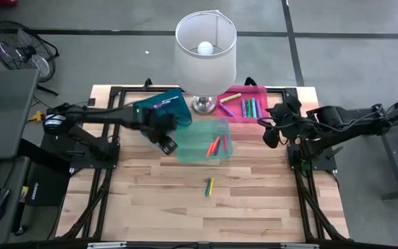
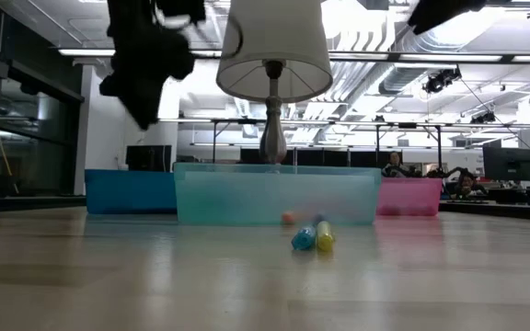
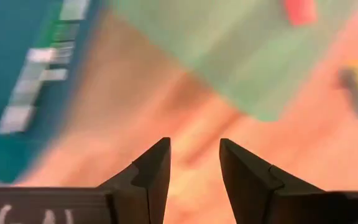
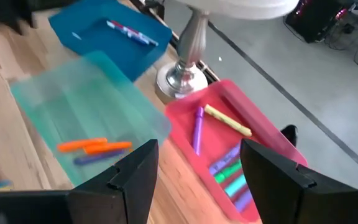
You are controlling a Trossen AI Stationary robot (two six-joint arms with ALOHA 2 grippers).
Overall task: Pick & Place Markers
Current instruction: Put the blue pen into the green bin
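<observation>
Right now we see the left gripper (image 1: pixel 168 144) part open, empty, above the table; two loose markers (image 1: pixel 209 186) lie well ahead of it. Likely light, stiff, slick: we'd pinch mid-barrel. Right gripper (image 1: pixel 271 134) waits part open, empty.

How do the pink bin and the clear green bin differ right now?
The pink bin sits at the table's far edge, right of the lamp; the green bin lies nearer the middle. The pink bin is opaque, the green bin see-through. The pink bin holds purple, yellow, green and blue markers; the green bin holds orange, purple and pink ones. Both are open-topped and rest flat.
</observation>
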